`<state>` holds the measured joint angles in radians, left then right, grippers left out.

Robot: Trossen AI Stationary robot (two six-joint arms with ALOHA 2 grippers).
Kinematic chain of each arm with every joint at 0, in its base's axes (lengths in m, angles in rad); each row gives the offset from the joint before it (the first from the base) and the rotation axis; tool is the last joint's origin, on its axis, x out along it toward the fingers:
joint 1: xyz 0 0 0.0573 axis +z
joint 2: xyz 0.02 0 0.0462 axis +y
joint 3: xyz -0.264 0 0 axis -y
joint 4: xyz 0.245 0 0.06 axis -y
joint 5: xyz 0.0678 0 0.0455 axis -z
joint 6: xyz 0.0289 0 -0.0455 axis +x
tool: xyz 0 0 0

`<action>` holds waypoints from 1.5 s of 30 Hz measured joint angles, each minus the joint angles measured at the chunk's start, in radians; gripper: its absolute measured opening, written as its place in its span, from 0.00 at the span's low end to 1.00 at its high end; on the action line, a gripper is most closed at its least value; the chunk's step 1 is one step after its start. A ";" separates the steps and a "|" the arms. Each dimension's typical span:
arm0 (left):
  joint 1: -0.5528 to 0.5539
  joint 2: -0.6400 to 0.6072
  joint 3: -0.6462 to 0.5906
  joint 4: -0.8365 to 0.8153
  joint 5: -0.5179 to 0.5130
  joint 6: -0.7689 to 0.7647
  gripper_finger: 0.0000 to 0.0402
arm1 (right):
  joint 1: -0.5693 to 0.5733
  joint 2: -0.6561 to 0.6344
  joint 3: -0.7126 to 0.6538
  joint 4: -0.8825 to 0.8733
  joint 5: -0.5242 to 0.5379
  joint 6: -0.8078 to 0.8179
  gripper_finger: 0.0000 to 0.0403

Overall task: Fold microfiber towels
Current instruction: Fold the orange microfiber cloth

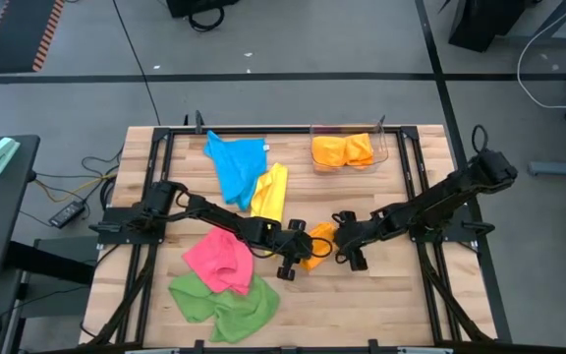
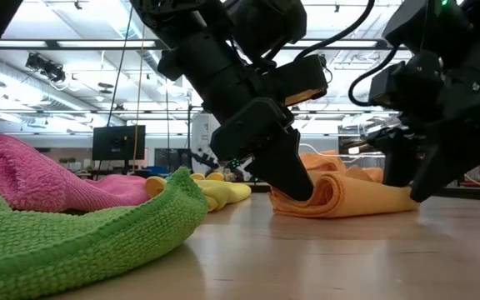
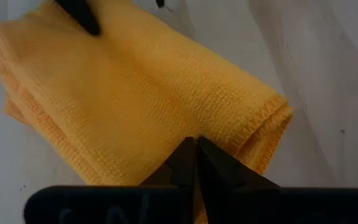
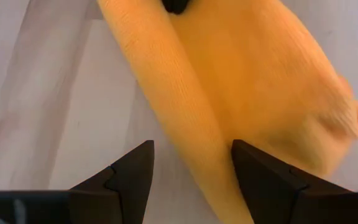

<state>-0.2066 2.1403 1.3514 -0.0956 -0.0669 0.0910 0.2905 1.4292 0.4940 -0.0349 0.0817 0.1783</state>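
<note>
A folded orange towel (image 1: pixel 318 246) lies flat on the wooden table (image 1: pixel 401 295) at its middle. My left gripper (image 2: pixel 300 190) is shut, tips down on the towel's left end. From the right, my right gripper (image 4: pixel 191 171) stands open and tilted down, one finger on each side of the towel's rounded fold edge (image 4: pixel 185 118); I cannot tell whether it touches. A pink towel (image 1: pixel 219 261) and a green towel (image 1: pixel 224 300) lie crumpled near the front left. A blue towel (image 1: pixel 236 162) and a yellow towel (image 1: pixel 271 192) lie farther back. My left gripper presses its shut fingertips (image 3: pixel 194 152) down on the top layer of the orange towel (image 3: pixel 166 124), a little in from its stitched edge. The fingers slant down from the table's left. The towel lies flat on the table, folded in several layers.
A clear bin (image 1: pixel 386 152) at the far right holds folded orange towels (image 1: pixel 344 149). Black frame rails (image 1: pixel 160 177) run along the table's left and right sides. Bare wood lies in front of the orange towel, toward the near edge.
</note>
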 joint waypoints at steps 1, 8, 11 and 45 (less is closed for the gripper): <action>0.000 0.000 0.000 0.000 0.000 0.000 0.06 | 0.001 -0.019 -0.002 -0.013 -0.002 0.005 0.56; 0.000 0.000 0.000 -0.003 0.000 0.000 0.09 | 0.003 -0.154 -0.003 -0.024 -0.003 0.008 0.56; 0.000 0.000 0.000 -0.003 0.000 0.000 0.08 | 0.003 -0.176 -0.003 -0.021 -0.001 0.008 0.56; 0.000 0.000 0.000 -0.005 0.000 -0.027 0.07 | -0.035 -0.138 -0.030 -0.004 0.185 0.098 0.56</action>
<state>-0.2066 2.1399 1.3510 -0.1002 -0.0666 0.0643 0.2557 1.2915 0.4637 -0.0389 0.2664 0.2764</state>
